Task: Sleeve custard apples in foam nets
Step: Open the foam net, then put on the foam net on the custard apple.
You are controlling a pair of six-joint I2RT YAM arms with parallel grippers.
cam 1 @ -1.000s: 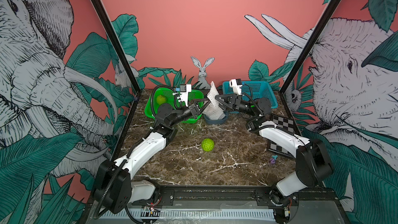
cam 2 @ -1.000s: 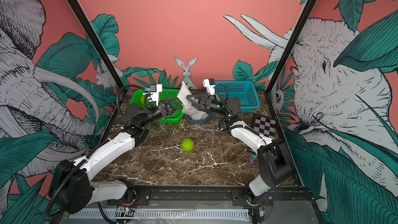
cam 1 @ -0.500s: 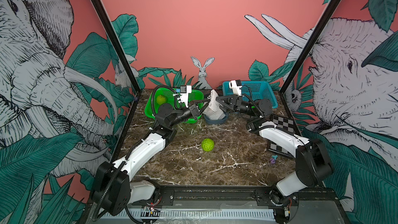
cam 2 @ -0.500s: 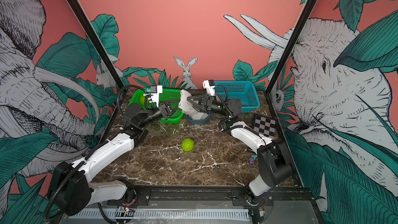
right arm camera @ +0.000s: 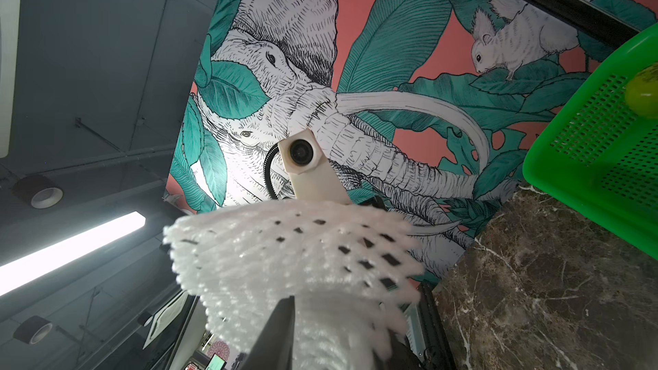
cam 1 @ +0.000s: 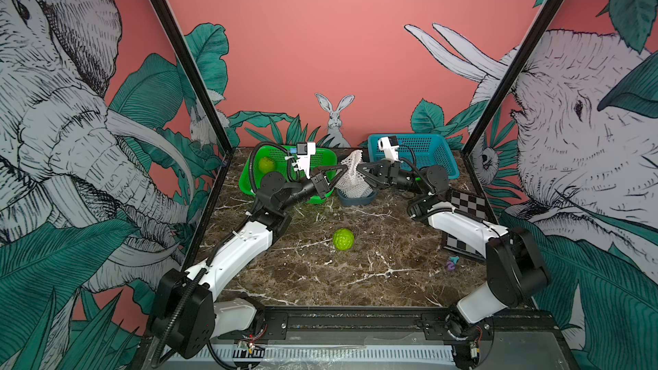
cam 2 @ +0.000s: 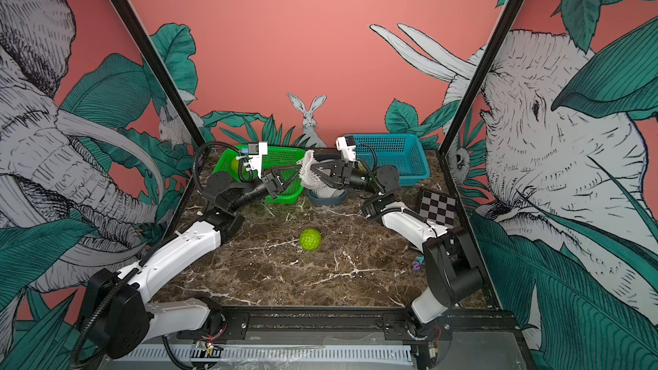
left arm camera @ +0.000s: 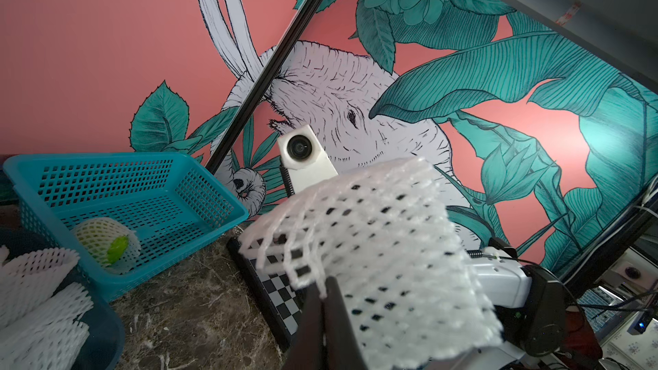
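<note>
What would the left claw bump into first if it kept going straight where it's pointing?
The left gripper is pinching the foam net, so it would push into that first. The right gripper faces it just behind the net, though the exact depth is unclear.

Right gripper: was cut off by the picture's edge in the right wrist view; one finger was covered by the blurred foam net.
Custard apple: was cropped at that view's edge.
Grey-blue tub: was largely hidden behind that net.
Purple object: was too small to be identified.
</note>
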